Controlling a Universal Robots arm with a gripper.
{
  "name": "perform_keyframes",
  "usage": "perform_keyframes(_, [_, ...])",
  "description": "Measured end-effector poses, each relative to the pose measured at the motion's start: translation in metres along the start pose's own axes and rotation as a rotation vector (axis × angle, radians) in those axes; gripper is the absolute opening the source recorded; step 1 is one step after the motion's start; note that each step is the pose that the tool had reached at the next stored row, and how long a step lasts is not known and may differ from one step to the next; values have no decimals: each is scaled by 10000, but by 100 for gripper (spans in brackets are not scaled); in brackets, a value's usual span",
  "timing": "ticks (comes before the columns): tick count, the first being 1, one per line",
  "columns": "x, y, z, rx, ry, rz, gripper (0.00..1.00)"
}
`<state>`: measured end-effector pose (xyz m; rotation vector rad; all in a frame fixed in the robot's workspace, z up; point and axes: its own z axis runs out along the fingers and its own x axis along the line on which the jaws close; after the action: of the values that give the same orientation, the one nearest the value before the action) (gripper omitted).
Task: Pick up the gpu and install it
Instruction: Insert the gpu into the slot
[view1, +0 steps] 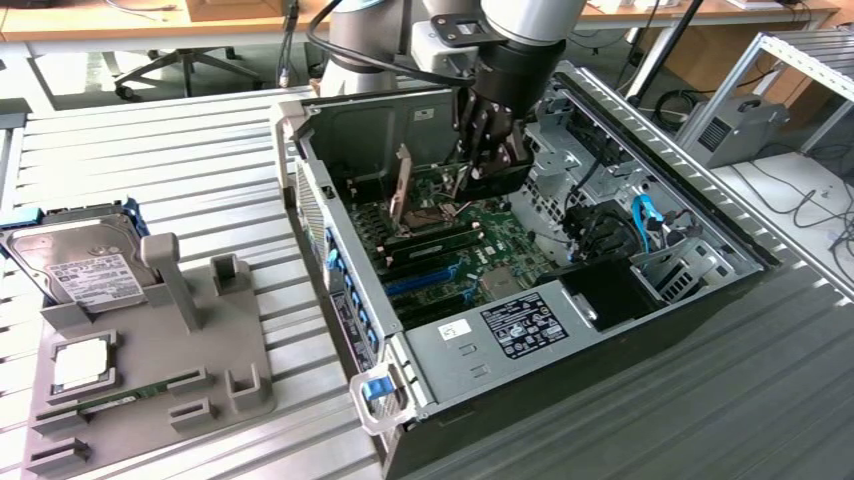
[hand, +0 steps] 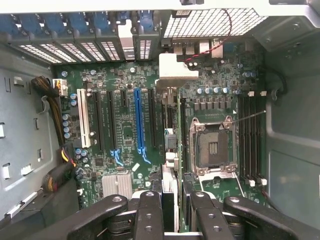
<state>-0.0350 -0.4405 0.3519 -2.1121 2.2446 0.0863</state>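
thin gpu (hand: 171, 150), edge-on, upright above the motherboard inside the case

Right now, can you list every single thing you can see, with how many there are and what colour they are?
table: 1, silver slats, under everything
computer case: 1, silver and black, open, middle of the table
motherboard: 1, green, inside the case
long slot: 1, blue, on the motherboard
holder: 1, gray, exterior view's left
hard drive: 1, silver with a white label, standing in the holder
chip: 1, silver, flat on the holder
memory stick: 1, green, lying in the holder
gpu: 1, seen edge-on, between the fingers, above the motherboard
arm: 1, gray and black, reaching into the case
hand: 1, black, closed on the gpu
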Motion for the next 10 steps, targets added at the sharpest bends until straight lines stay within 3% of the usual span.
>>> perform_keyframes(10, [14,2,33,0,0,0,27])
